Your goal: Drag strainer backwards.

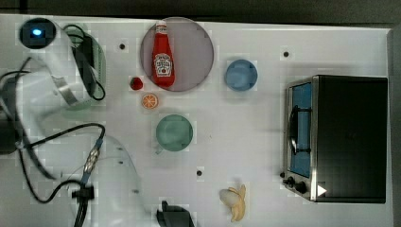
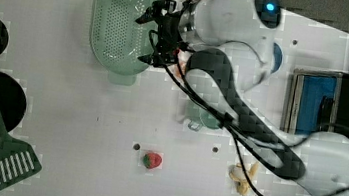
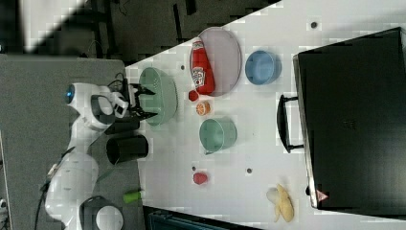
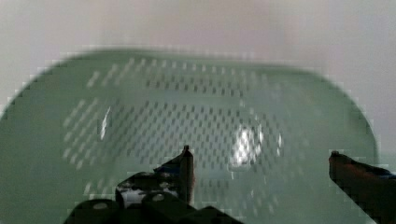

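The strainer (image 2: 116, 25) is a pale green oval colander with a hole-dotted bottom, lying near the top view's left edge (image 1: 101, 59), partly under my arm. My gripper (image 2: 145, 39) hangs open over the strainer's rim on the left view's right side. One fingertip (image 2: 143, 19) and the other (image 2: 145, 60) stand wide apart. In the wrist view the gripper (image 4: 259, 161) is just above the strainer's perforated inside (image 4: 196, 112), with nothing between the fingers. The right view shows the gripper (image 3: 147, 102) at the strainer's (image 3: 163, 96) edge nearest the arm.
A ketchup bottle (image 1: 163, 56) lies on a grey plate (image 1: 196, 45). Nearby are a strawberry (image 1: 136, 83), an orange slice (image 1: 150, 100), a green cup (image 1: 174, 132), a blue bowl (image 1: 241, 74) and a banana (image 1: 235, 201). A toaster oven (image 1: 345, 137) stands at the top view's right.
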Motion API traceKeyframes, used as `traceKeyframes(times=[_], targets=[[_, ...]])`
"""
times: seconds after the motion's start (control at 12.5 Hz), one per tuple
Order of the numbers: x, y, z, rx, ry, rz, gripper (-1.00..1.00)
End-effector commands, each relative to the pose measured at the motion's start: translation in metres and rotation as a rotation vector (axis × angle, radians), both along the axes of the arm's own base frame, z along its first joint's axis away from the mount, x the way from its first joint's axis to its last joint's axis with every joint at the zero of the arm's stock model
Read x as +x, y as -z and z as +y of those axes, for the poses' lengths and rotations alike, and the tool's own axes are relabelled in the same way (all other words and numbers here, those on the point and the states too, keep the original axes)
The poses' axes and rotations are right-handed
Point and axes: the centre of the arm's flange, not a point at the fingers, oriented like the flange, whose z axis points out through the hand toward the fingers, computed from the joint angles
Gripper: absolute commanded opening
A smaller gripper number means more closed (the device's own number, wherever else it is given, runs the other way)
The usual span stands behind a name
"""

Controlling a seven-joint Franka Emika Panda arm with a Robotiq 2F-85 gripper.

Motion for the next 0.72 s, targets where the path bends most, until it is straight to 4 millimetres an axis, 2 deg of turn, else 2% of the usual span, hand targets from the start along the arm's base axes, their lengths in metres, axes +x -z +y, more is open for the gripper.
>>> traceKeyframes(times=[0.08,0.24,0.32,0.48,0.72], targets=[[-0.012,0.023,0.039,-0.026,-0.001,-0.003,1.00],[-0.017,0.049,0.043,-0.043,0.018,0.017,1.00],[-0.018,0.055,0.044,-0.044,0.028,0.020,1.00],[-0.026,0.061,0.048,-0.054,0.015,0.037,1.00],[-0.045,0.060,0.060,-0.071,-0.018,0.054,1.00]])
